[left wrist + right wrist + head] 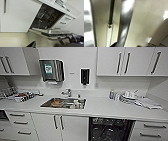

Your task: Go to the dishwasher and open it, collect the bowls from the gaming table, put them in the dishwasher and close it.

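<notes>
Head view: the dishwasher gapes open at five o'clock under the white counter, dark racks showing, steel sink at centre. Left wrist: its steel door hangs lowered, nearly flat, long edge crosswise, beige floor free beside it. Right wrist: the shiny bar handle looms close; whether either claw is clamped or spread, I cannot tell.

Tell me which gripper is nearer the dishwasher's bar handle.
Right. The right gripper is right at the bar handle, seen close up from its wrist. The left gripper sits back, off to one side of the lowered dishwasher door.
</notes>
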Motion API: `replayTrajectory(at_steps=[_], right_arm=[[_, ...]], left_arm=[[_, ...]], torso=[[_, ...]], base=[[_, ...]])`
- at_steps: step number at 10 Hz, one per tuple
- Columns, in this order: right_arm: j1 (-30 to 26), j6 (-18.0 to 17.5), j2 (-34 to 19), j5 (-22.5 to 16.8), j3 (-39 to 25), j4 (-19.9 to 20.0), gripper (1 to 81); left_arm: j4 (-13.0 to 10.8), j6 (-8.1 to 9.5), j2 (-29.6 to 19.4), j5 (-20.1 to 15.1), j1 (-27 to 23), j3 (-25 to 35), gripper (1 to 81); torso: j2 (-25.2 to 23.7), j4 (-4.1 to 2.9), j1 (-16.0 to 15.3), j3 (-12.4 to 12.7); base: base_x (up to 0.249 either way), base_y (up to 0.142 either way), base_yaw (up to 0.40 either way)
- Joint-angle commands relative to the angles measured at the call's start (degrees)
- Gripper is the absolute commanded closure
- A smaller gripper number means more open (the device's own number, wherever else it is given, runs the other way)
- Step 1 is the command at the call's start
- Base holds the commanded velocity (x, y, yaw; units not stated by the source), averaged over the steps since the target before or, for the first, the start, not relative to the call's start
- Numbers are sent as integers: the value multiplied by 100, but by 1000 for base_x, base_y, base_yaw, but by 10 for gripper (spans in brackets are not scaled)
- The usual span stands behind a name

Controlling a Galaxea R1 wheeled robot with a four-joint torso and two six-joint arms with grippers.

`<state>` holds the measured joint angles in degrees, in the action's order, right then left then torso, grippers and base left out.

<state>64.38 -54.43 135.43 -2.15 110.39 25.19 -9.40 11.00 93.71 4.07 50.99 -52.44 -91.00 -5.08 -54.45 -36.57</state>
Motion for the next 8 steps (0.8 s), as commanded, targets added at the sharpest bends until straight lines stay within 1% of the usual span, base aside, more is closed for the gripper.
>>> replayTrajectory(at_steps=[1, 3, 4, 5, 6, 8], right_arm=[[-254, 11, -163, -761, 35, -5, 10], [-315, 46, -223, -761, -18, -39, 10], [-359, 187, -303, -770, -115, -189, 10], [-359, 387, -320, -778, -133, -415, 10], [-350, 642, -312, -796, -114, -740, 10], [-263, 1327, -320, -805, -281, -1557, 10]], left_arm=[[-44, 17, -203, -47, -472, 129, 10], [-36, 17, -124, -170, -454, 94, 10], [-36, 17, -80, -170, -384, 59, 10], [-44, 8, 59, -187, -192, -89, 10], [-53, 8, 287, -223, 55, -378, 10], [-80, -9, 937, -179, 827, -1282, 10]], torso=[[0, 0, 0, 0], [-2, 0, 5, 0], [-5, 0, 6, 0], [-2, 0, 5, -2], [-2, 0, 5, -2], [-2, 0, 5, -2]], base=[[-73, 0, 0], [0, 0, 0], [0, 0, 0], [0, 0, 0], [0, 0, 0], [0, 0, 0]])
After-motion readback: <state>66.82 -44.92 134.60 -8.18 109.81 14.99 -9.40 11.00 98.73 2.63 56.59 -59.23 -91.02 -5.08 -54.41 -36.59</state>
